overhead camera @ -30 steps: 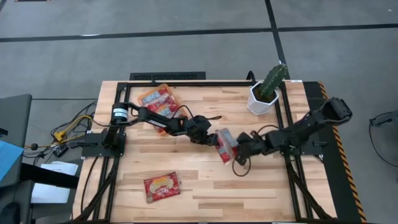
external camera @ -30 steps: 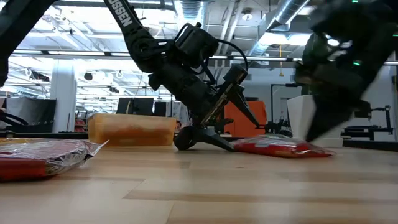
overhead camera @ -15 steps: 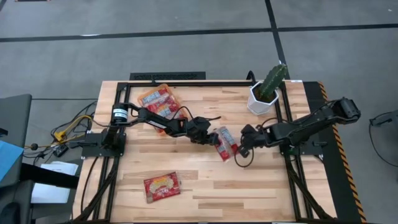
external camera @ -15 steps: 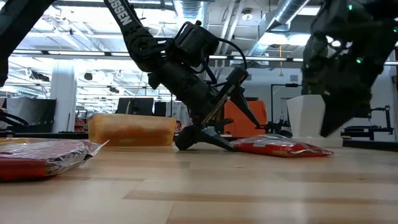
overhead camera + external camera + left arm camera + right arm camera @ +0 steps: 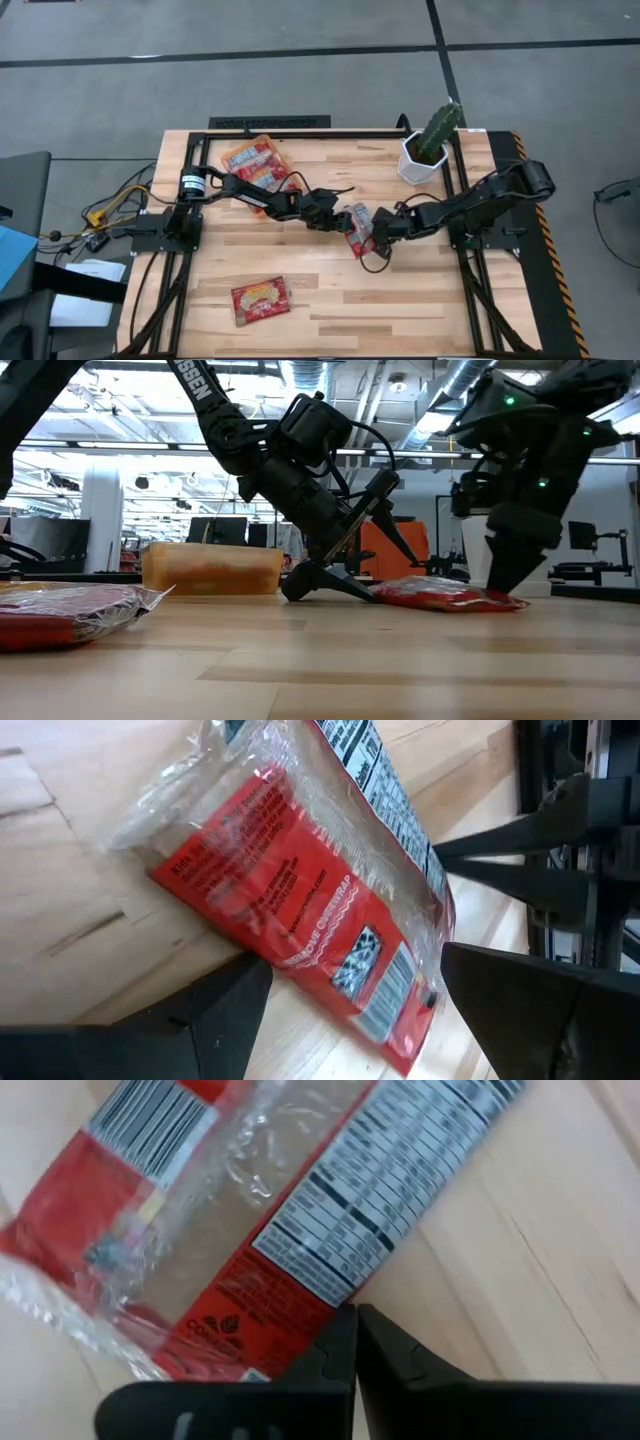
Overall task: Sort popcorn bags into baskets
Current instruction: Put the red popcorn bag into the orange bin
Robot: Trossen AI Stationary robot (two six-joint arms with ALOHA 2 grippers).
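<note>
High view: left pincer (image 5: 342, 218) at frame centre, fingers spread apart, tips on the wooden worktop (image 5: 420, 300) at the left end of a flat red popcorn packet with clear wrap and printed back (image 5: 361, 228). Left wrist view shows that packet (image 5: 310, 890) lying flat between the two wide-open fingers (image 5: 225, 1010), not gripped. Right pincer (image 5: 379, 232) just right of centre, at the packet's right edge; right wrist view shows its fingers (image 5: 345, 1355) pressed together, empty, tips at the packet's edge (image 5: 270, 1210). Low view: both pincers down at the worktop, packet (image 5: 445, 595) flat between them. Shallow bright-orange plastic basket (image 5: 252, 160) upper left of the worktop, holding red packets. Another red packet with yellow centre (image 5: 260, 298) lower left. White pot with green cactus (image 5: 428, 150) upper right.
</note>
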